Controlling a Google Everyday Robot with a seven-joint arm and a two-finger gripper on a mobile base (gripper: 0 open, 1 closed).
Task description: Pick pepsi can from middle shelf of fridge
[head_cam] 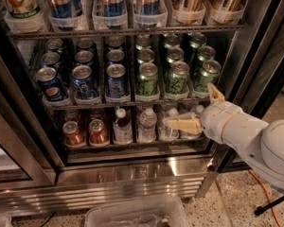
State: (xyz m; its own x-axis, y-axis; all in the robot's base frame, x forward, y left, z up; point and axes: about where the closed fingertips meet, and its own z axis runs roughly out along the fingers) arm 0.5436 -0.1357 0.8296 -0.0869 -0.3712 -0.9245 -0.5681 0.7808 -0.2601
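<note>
Fridge (132, 174) legend: pepsi can (49, 84) upright at front left corner of middle desk (132, 100), blue cans (85, 79) beside and behind, green cans (146, 79) toward right edge; gripper (189, 104) just off front right corner, jaws apart, empty, before bottles (146, 124) below.

Hand (189, 105) hovers beside the water bottles (146, 124), fingers (182, 124) spread.

pepsi can (50, 85) blue, red-white-blue logo | green cans (147, 79) to its right | end effector (188, 103) cream, just below them
</note>
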